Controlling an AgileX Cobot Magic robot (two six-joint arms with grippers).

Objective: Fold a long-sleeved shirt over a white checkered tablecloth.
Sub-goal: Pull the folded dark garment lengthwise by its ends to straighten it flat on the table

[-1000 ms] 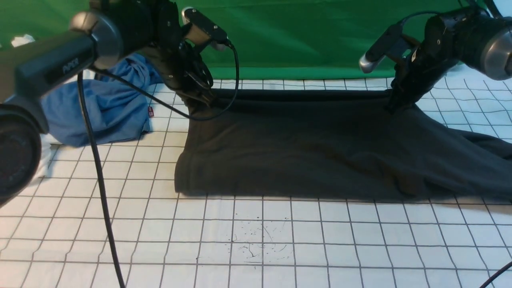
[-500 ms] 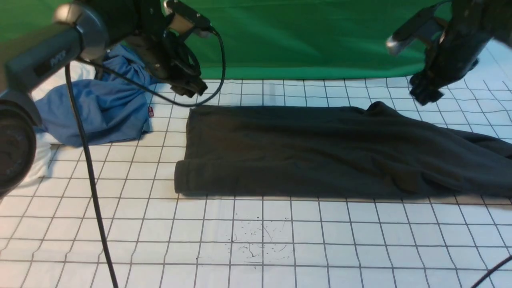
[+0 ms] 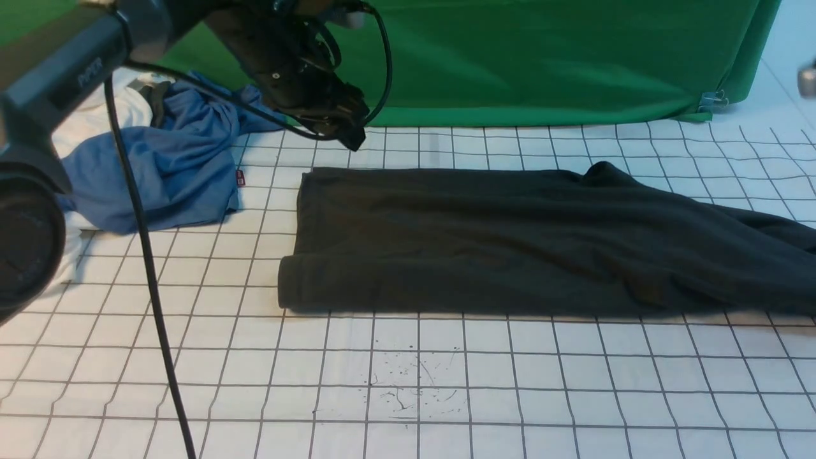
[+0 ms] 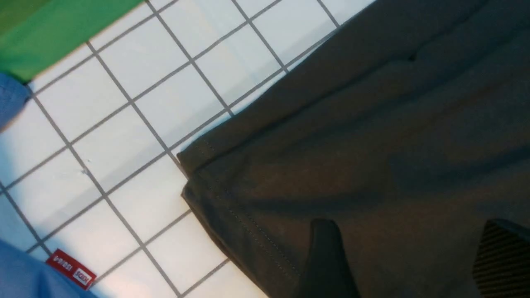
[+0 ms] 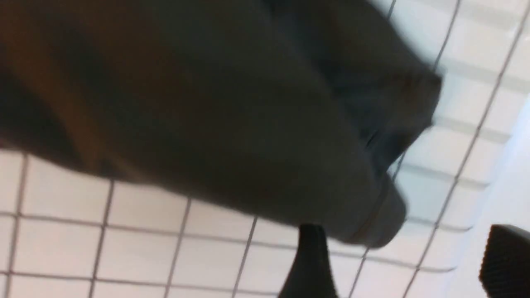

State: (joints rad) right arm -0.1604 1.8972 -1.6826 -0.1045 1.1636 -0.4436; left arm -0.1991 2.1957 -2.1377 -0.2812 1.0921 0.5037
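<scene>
The charcoal-black long-sleeved shirt [image 3: 510, 239] lies flat as a wide band across the white checkered tablecloth [image 3: 408, 382], one sleeve trailing off to the right. My left gripper [image 3: 352, 135] hangs open just above the shirt's far left corner. In the left wrist view its fingers [image 4: 327, 256] stand wide apart over the dark cloth [image 4: 372, 145], holding nothing. In the right wrist view my right gripper [image 5: 408, 265] is open over the tablecloth beside the sleeve cuff [image 5: 372, 215]. The front view shows only a grey sliver of the right arm [image 3: 808, 80].
A crumpled blue shirt with a small red tag [image 3: 159, 178] lies at the far left, over a white garment [image 3: 83, 121]. A green cloth [image 3: 542, 57] hangs behind the table. The left arm's black cable [image 3: 150, 287] runs down across the left of the tablecloth.
Both grippers have let go of the shirt's far edge, which dropped flat. The left gripper rose and shifted right; the right arm lifted and swung out of the front view.
</scene>
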